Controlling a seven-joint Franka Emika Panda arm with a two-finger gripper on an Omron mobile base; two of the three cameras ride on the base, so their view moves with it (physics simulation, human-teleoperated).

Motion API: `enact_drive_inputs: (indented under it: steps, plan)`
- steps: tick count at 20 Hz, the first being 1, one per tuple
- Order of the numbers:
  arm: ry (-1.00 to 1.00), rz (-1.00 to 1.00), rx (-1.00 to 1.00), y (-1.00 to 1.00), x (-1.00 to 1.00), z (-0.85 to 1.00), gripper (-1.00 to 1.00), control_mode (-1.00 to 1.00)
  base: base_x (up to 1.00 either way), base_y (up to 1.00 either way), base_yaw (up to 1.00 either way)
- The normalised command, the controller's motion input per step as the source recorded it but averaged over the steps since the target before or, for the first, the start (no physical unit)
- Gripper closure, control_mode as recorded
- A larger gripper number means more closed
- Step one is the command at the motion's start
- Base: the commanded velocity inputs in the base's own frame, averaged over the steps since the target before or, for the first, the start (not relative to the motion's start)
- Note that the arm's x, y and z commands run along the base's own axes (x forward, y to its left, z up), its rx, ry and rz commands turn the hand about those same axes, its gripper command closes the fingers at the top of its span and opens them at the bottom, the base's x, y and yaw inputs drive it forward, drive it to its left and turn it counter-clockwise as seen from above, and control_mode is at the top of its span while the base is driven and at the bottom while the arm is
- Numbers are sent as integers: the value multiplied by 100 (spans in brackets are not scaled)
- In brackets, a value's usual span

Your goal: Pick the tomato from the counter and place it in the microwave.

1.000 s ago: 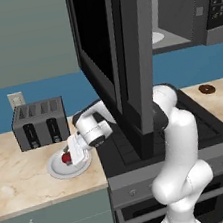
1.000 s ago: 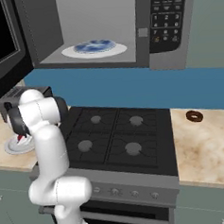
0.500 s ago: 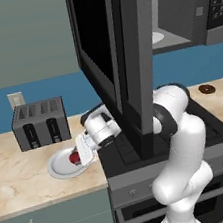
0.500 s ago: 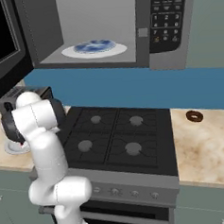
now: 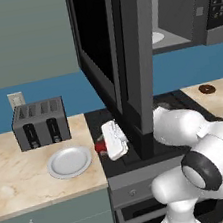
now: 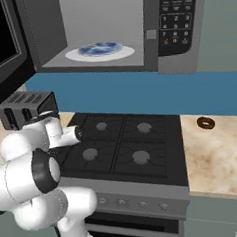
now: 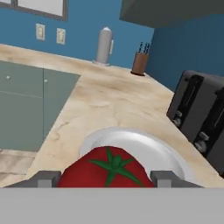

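- The toaster (image 5: 39, 123) stands at the far left of the counter (image 5: 23, 182), against the blue wall, with a wall socket (image 5: 15, 100) just above it.
- The white plate (image 5: 69, 161) lies on the counter in front of the toaster and slightly to its right, bare of food.
- The gripper (image 5: 105, 147) hangs just right of the plate, over the left edge of the black stovetop (image 6: 122, 145) and clear of the plate.
- The tomato (image 5: 100, 147) sits between the two fingers, lifted off the counter; the fingers are closed partway against its sides, and in the hand view the fruit (image 7: 105, 170), with its green stalk star, fills the gap between the fingertips (image 7: 46, 178).
- The microwave (image 6: 114, 30) hangs above the stovetop with its tall dark door (image 5: 120, 56) swung wide open towards the toaster side.
- Inside the microwave, the white turntable (image 6: 100, 51) holds a blue-and-white plate.
- The donut (image 6: 206, 123) lies on the counter to the right of the stovetop, well apart from the gripper.
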Motion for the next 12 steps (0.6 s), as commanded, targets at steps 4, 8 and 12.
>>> enact_drive_inputs:
  steps: [4, 8, 12]
  plan:
    - [8, -26, 4, -100, -56, 100, 100, -100, 0, 0, 0]
    - [21, -29, 0, -99, -41, 100, 100, -100, 0, 0, 0]
    - [32, -34, -4, -92, -19, 100, 100, -100, 0, 0, 0]
